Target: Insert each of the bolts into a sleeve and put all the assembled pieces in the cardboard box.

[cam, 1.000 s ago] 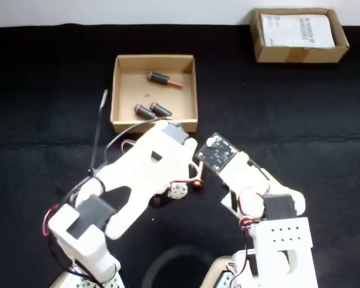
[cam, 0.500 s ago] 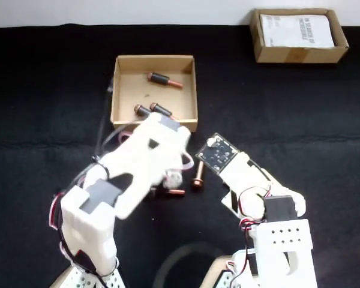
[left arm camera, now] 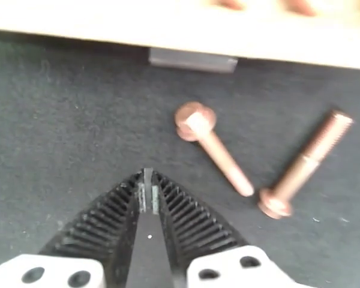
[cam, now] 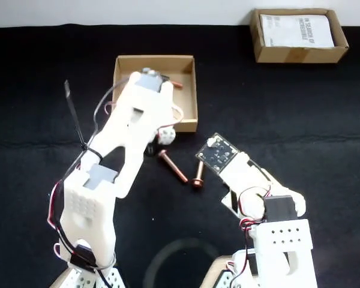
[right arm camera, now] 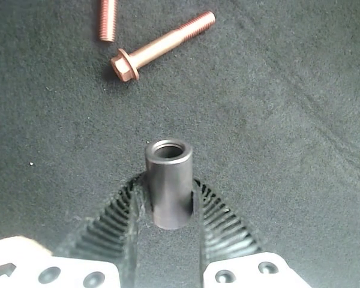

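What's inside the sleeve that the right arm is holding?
The sleeve in the right gripper has an open mouth with no bolt in it; farther down, the bore is dark and can't be seen.

You see copper-coloured bolts (cam: pixel 172 165), a dark grey sleeve (right arm camera: pixel 169 183), a tan cardboard box (cam: pixel 116 90), a black table cover (cam: pixel 300 120) and white arms (cam: pixel 135 132).

On the black cloth table (cam: pixel 300 108), an open brown cardboard box (cam: pixel 121 96) sits far and left of centre. Just before its near wall lie two copper flanged bolts, one (cam: pixel 172 166) left of the other (cam: pixel 198 174), its tip close to the other's head. The left gripper (left arm camera: pixel 147 177) hangs near them, by that wall. Right of the bolts, the right gripper (right arm camera: pixel 168 183) holds a dark metal sleeve (right arm camera: pixel 169 159) between its fingers (right arm camera: pixel 221 222). A second brown cardboard box (cam: pixel 258 43) stands far right.
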### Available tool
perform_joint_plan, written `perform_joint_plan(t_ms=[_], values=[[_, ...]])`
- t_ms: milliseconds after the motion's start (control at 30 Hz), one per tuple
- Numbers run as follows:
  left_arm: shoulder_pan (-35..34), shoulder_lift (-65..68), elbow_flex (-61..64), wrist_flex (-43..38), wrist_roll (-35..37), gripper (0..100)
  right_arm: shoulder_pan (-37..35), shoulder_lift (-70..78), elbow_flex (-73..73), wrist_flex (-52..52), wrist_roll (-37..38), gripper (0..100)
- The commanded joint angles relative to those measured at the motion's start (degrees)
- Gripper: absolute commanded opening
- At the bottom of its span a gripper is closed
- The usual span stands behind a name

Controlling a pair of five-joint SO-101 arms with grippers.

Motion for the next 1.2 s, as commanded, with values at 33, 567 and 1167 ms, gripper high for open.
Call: perform_joint_plan(t_ms=[33, 567, 1167], values=[[3.5, -0.6, -10.0, 4.3, 0.2, 1, -1.0, -1.1, 0.0, -1.0, -0.2, 0.9], [3.8, 0.1, 11.6, -0.8, 10.0, 27, -0.9, -1.2, 0.1, -1.0, -0.5, 0.9], [-0.5, 0.1, 13.8, -11.9, 10.0, 26, -1.0, -1.6, 3.2, -1.3, -0.3, 0.9]])
